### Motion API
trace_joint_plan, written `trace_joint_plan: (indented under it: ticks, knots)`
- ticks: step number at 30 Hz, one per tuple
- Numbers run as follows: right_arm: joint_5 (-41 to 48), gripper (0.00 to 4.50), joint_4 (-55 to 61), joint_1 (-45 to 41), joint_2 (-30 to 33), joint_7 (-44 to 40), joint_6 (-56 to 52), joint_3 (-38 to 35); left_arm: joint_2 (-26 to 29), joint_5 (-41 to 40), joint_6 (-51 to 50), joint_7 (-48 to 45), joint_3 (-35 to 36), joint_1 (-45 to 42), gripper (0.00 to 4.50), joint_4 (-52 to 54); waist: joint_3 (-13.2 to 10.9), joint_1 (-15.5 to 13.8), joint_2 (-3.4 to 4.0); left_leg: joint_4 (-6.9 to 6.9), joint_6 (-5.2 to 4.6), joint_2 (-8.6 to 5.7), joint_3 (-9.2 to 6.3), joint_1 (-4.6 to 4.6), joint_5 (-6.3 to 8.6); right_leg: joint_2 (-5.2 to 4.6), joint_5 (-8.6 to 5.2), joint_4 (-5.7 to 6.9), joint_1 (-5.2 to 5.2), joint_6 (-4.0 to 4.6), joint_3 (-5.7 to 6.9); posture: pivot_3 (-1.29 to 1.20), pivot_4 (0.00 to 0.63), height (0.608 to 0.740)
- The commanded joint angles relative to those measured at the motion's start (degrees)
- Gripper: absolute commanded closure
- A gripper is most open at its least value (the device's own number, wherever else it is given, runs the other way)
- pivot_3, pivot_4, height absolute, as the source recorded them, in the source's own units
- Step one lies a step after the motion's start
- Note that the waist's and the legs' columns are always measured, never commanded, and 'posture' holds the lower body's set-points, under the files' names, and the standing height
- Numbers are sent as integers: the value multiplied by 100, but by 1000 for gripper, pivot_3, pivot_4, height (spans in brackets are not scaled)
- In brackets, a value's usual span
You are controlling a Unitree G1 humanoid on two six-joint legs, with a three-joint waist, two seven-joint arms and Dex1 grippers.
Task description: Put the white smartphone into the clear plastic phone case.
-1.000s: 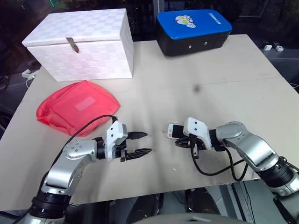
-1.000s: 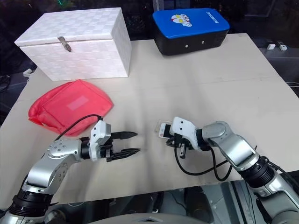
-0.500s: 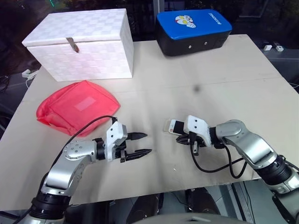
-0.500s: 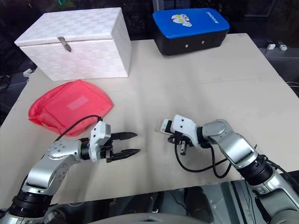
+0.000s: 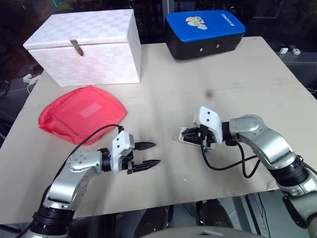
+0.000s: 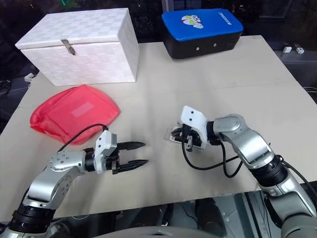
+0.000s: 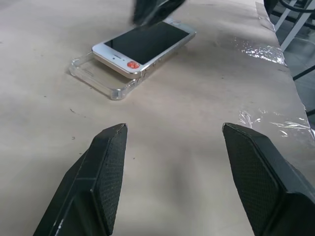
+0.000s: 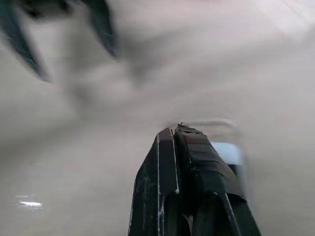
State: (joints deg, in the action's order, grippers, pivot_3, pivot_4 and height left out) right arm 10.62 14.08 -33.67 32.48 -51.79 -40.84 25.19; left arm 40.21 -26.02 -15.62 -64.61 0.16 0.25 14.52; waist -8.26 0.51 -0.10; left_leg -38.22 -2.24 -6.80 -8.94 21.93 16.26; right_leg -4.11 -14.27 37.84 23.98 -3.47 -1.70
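Note:
The white smartphone [image 7: 142, 43], black screen up, lies slantwise on the clear plastic phone case [image 7: 93, 76]. One end rests over the case's rim and the phone is not seated flat. My right gripper [image 5: 189, 135] is shut, and its joined fingertips [image 8: 175, 132] are in the air above the phone's far end. My left gripper [image 5: 155, 153] hovers open just above the table, a short way to the left of the phone, pointing at it with nothing between its fingers [image 7: 106, 162].
A white woven box [image 5: 86, 47] and a blue-topped black case [image 5: 205, 32] stand at the back of the table. A red pouch [image 5: 81, 114] lies at the left. A black cable [image 5: 225, 167] loops below the right wrist. Clear film [image 7: 261, 49] sticks to the table.
My right hand has risen and tipped further down, sliding its shut fingers over the phone, so they now cover most of it. The left arm has stayed still.

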Motion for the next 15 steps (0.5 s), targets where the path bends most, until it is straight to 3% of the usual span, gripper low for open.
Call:
trace_joint_plan:
  ticks: [1,15]
  knots:
    - [-382,4434,-462,-58,-101,-30,412,334,1,-27,154,-14,108,0,1377,-13,0,5,0,0,0,0,0,0,0,0,0,0,0,0,0,0,150,740]
    - [-1368,4434,-1544,206,-80,-635,1628,1155,-32,13,342,0,69,37,1377,-153,19,13,-2,1,0,0,1,-29,0,2,0,1,-27,0,-3,0,150,740]
